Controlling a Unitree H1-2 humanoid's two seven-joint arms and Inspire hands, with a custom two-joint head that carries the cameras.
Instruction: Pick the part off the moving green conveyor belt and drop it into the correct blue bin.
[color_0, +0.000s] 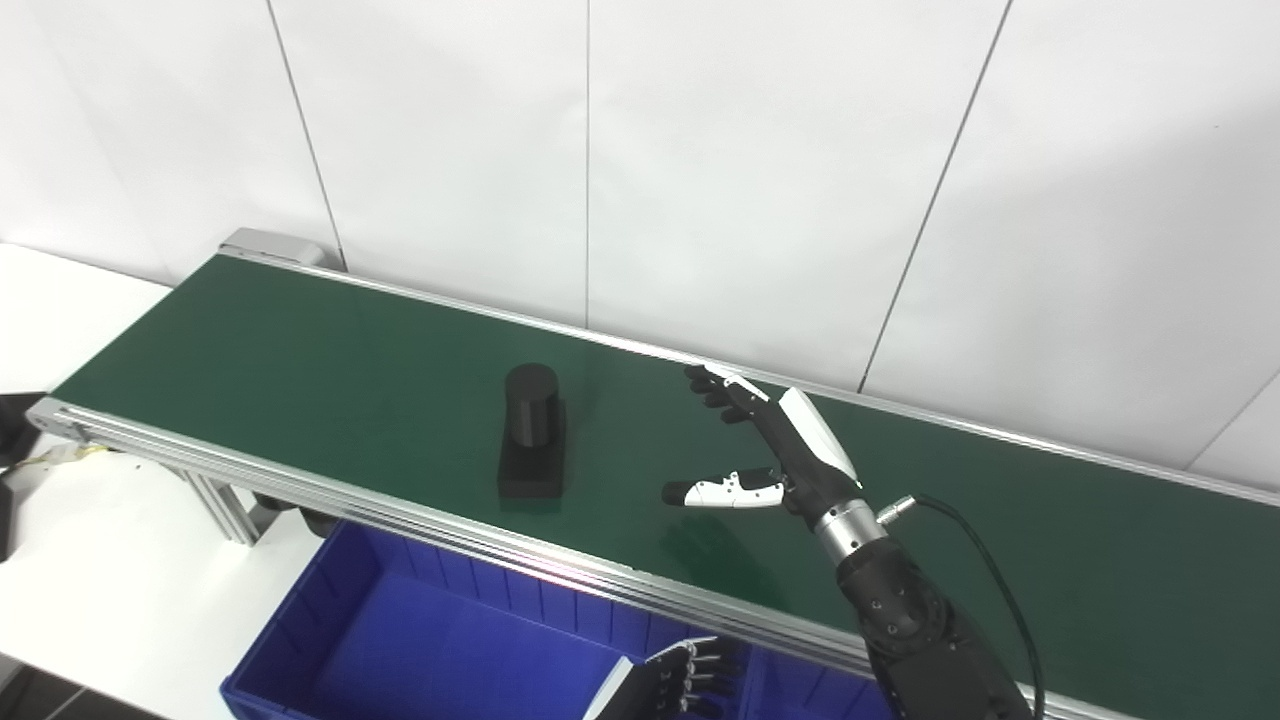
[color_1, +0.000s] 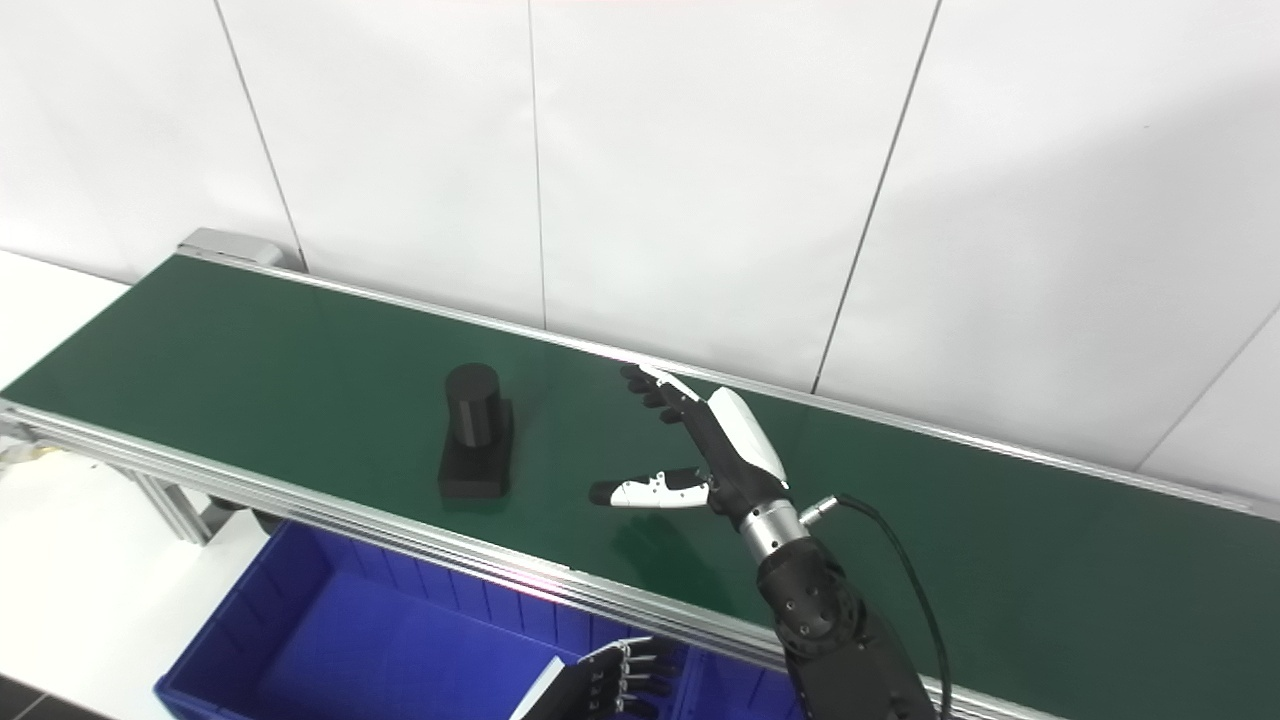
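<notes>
The left hand (color_0: 680, 675) is seen low over the blue bin (color_0: 420, 640), its grip indiscernible; the right hand (color_0: 775, 445) is spread empty beside the black part (color_0: 533, 432) on the belt (color_0: 300, 350).

The part (color_0: 532, 433) is black. It has a flat block at the bottom and a round post standing up on the far end of it. It sits on the green conveyor belt (color_0: 300, 350), closer to the near edge. It is to the left of the right hand (color_0: 765, 445), apart from it and not touching. The blue bin (color_0: 420, 640) is below the belt, lower than the hand and to its left. It is a big open box with ribbed walls.
</notes>
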